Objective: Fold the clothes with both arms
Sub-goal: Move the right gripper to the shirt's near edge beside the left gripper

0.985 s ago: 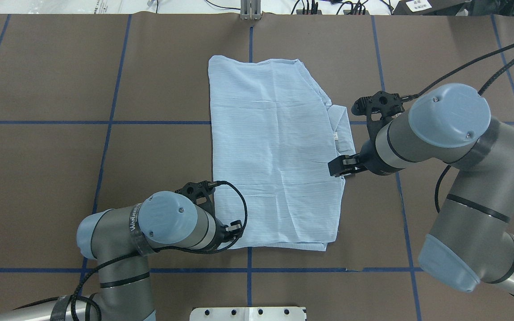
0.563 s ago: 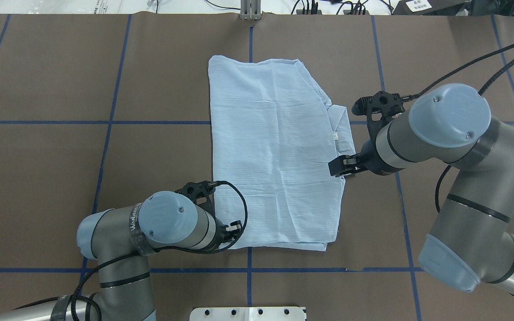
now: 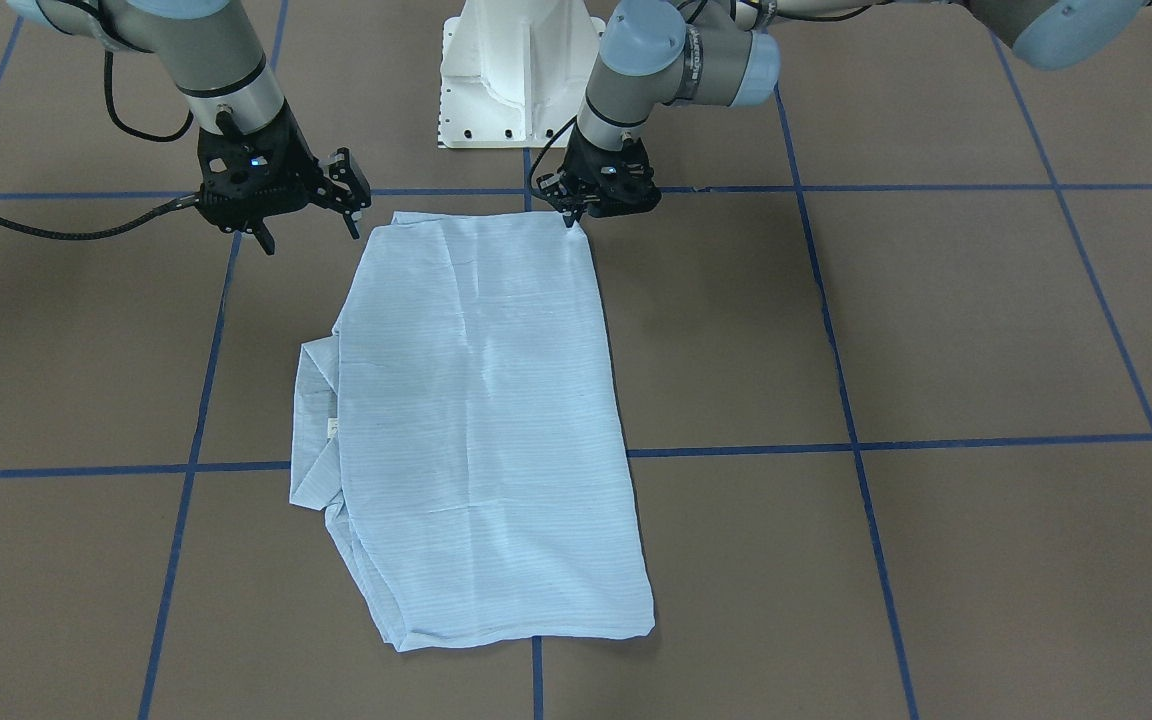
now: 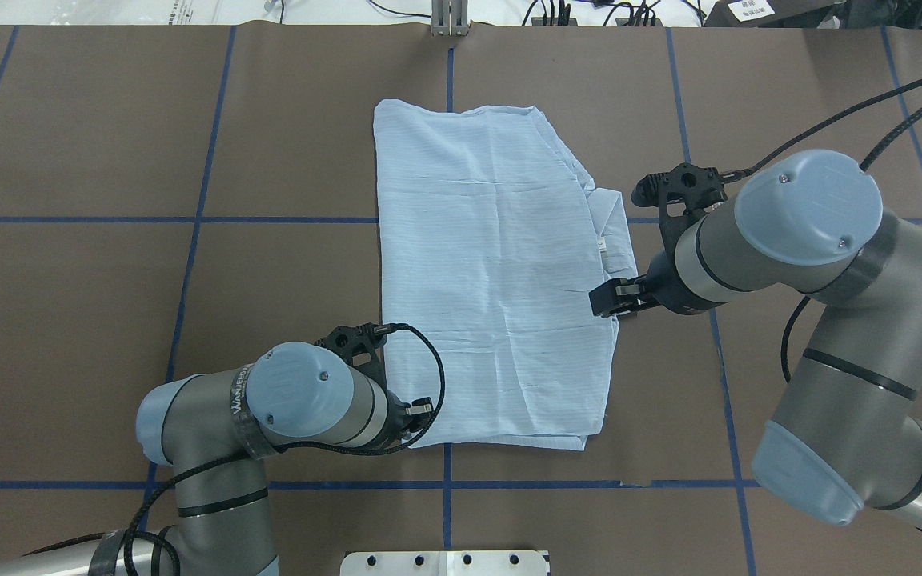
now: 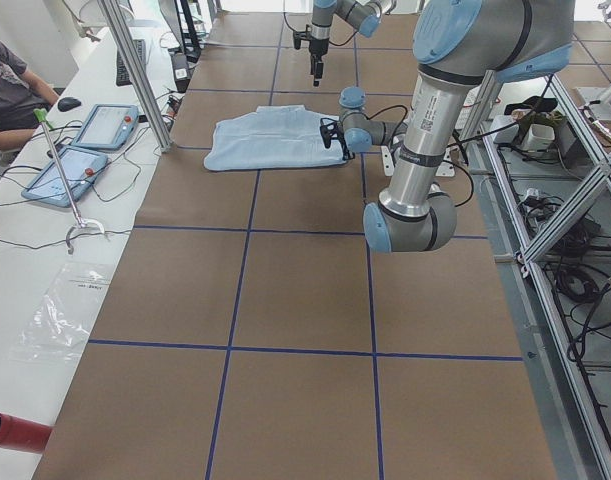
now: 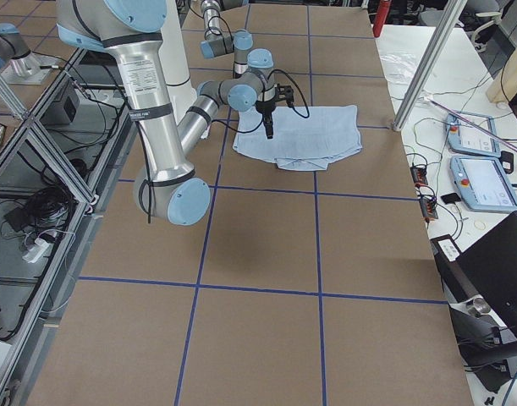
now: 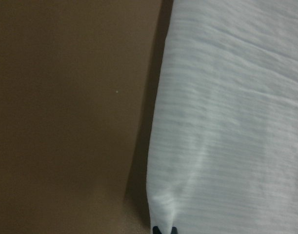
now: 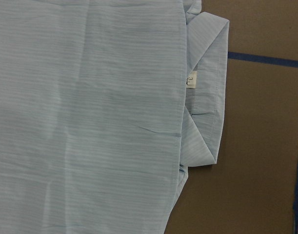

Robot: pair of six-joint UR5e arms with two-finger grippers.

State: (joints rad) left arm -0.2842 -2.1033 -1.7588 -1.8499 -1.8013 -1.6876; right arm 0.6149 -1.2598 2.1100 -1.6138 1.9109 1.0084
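Note:
The pale-blue striped shirt (image 4: 493, 280) lies flat on the brown table as a folded rectangle. Its collar (image 8: 207, 97) and white neck label (image 8: 190, 80) stick out on its right side. My left gripper (image 3: 574, 215) is down at the shirt's near-left corner. In the left wrist view its fingertips (image 7: 163, 230) sit close together with the fabric (image 7: 227, 122) puckered between them. My right gripper (image 3: 308, 228) hangs open in the air above the shirt's right edge, near the collar, holding nothing. It also shows from overhead as the right gripper (image 4: 609, 300).
The white pedestal (image 3: 516, 70) stands at the table's near edge behind the shirt. Blue tape lines (image 4: 197, 220) grid the brown cover. A bench at the far side carries tablets (image 5: 105, 125) and cables, with a seated person (image 5: 10, 85) beside it.

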